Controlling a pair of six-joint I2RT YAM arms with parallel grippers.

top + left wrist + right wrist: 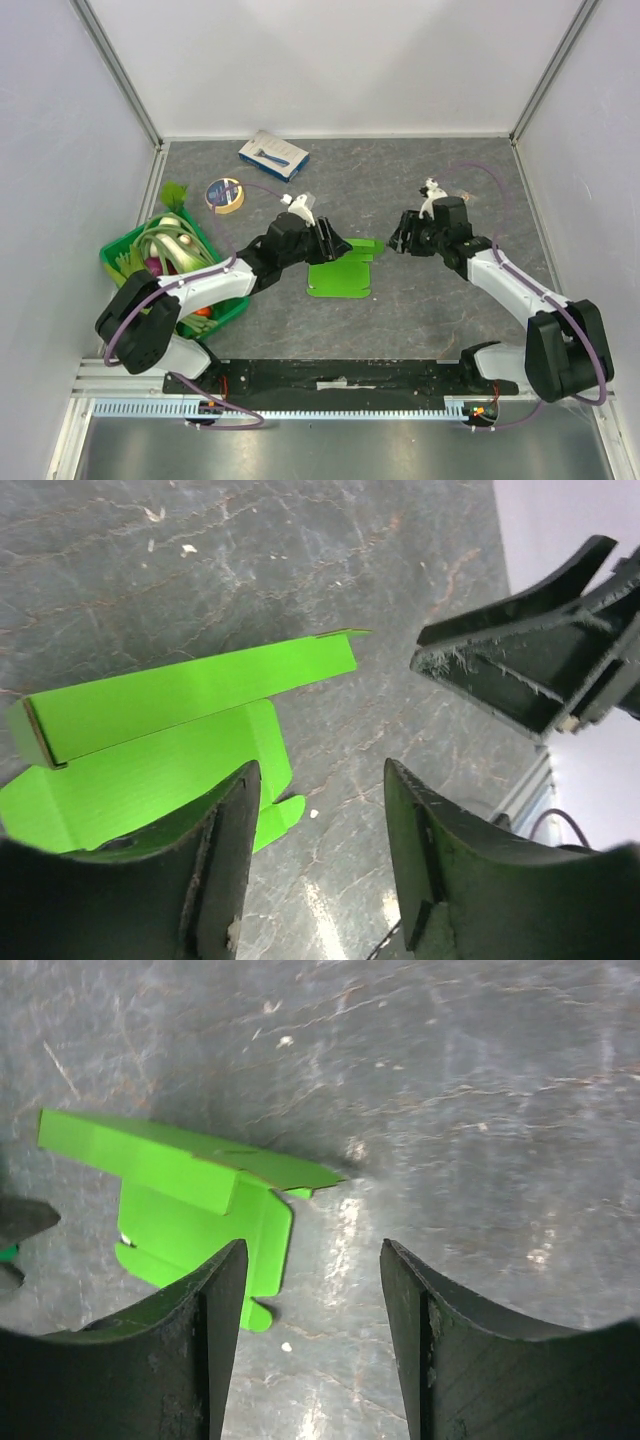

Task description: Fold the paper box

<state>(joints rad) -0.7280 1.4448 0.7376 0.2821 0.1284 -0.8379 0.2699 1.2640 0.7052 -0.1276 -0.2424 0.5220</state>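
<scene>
The paper box (342, 272) is bright lime-green card lying mostly flat on the dark table between both arms. One long flap stands raised along its far edge, seen in the left wrist view (190, 695) and the right wrist view (180, 1175). My left gripper (336, 243) is open and empty, hovering over the box's far left edge. My right gripper (402, 237) is open and empty, just right of the box, not touching it. In the wrist views both pairs of fingers (225, 860) (215, 1330) stand apart with bare table between them.
A dark green crate (160, 265) of vegetables stands at the left edge. A roll of tape (224, 194) and a blue-and-white carton (273, 155) lie at the back left. Walls enclose the table on three sides.
</scene>
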